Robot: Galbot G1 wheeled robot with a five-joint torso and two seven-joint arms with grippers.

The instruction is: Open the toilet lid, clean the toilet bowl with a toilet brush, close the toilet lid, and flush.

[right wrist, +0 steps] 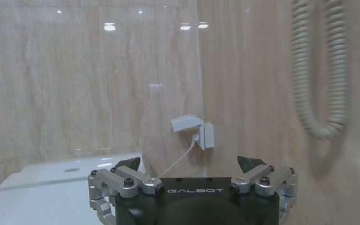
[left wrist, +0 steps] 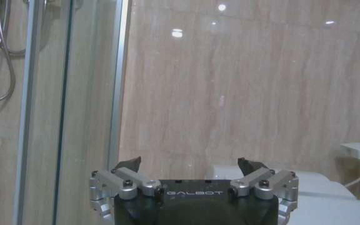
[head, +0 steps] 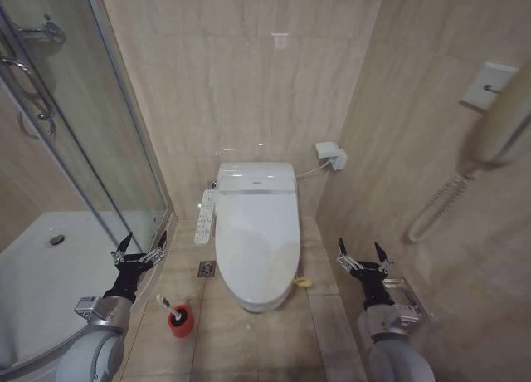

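We see the toilet lid (head: 258, 237) shut over the toilet bowl (head: 249, 301). The toilet brush (head: 178, 315) stands on the floor at the bowl's left. Left claw (head: 139, 247) and right claw (head: 362, 256) hover either side, both spread open, empty.

"GALBOT" on left hand (left wrist: 191, 165) and right hand (right wrist: 190, 162).

Glossy white toilet lid (head: 258, 232), black toilet brush (head: 177, 315) in red holder, beige veined wall tiles (head: 249, 75)
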